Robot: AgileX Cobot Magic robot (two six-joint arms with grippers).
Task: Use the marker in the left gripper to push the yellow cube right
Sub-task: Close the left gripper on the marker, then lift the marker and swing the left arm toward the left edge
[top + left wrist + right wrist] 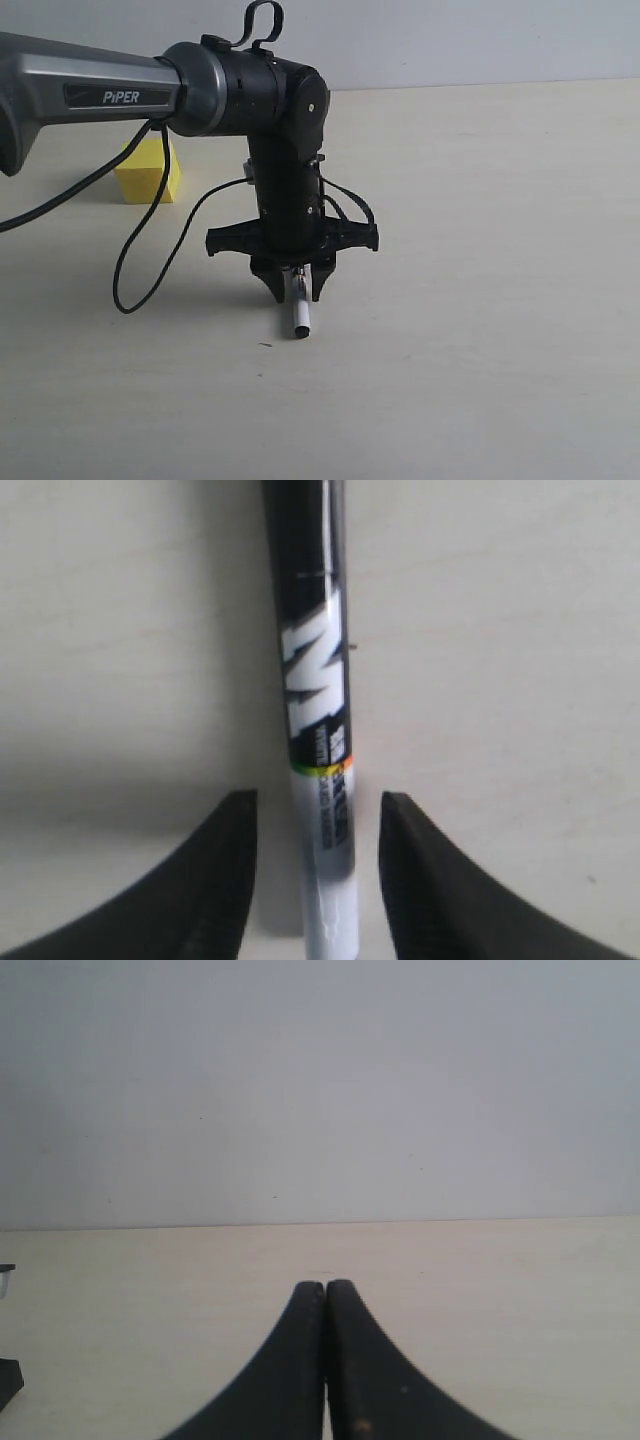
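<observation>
While the narrowly open left end effector straddles the marker, the yellow cube lies well left in the exterior view.

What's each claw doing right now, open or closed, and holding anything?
Left claw: open, straddling the marker, gaps both sides, not gripping.
Right claw: closed, empty.
</observation>
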